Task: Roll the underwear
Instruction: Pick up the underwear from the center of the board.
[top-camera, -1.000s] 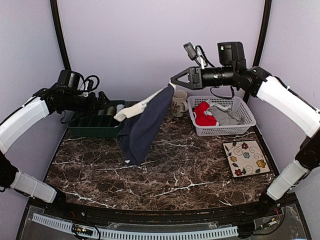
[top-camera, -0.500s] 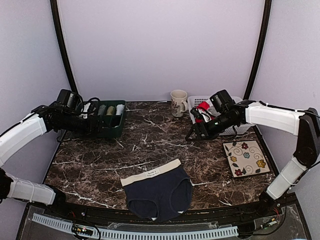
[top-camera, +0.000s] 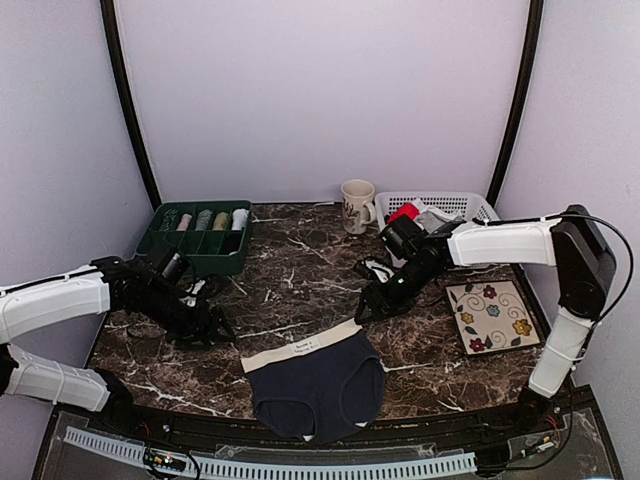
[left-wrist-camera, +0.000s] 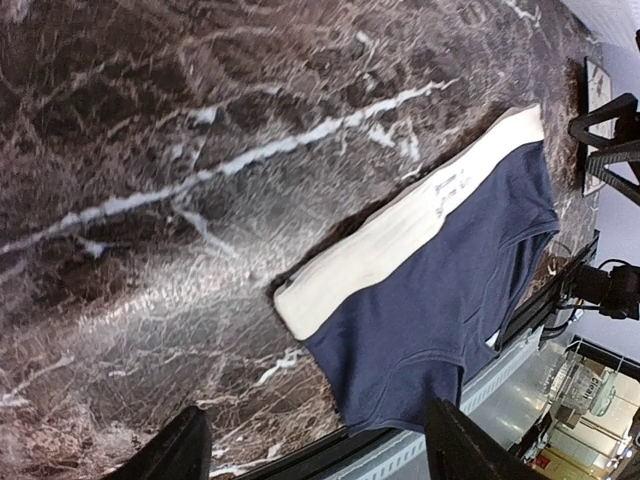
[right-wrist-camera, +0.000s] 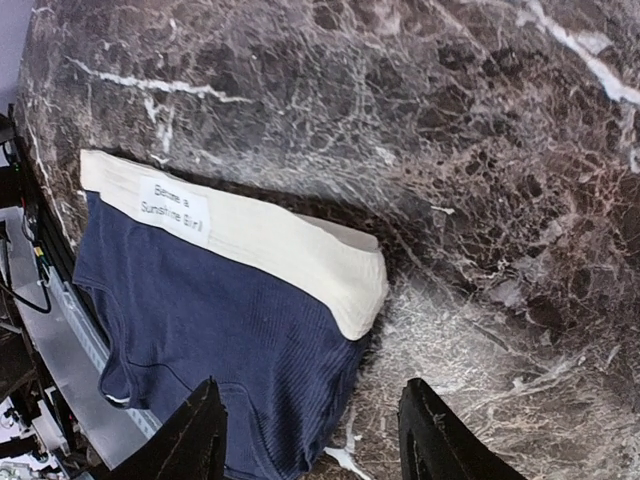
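Where underwear (top-camera: 318, 385) lies flat, left hand (top-camera: 214, 331), right hand (top-camera: 366, 309) (both spread) flank waistband (top-camera: 300, 346).

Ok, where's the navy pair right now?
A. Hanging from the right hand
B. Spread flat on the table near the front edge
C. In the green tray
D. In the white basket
B: the navy underwear lies spread flat on the marble table by its front edge, with the cream waistband toward the back.

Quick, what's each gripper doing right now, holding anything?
Left gripper: open, holding nothing, close to the navy underwear.
Right gripper: open, holding nothing, close to the same garment.
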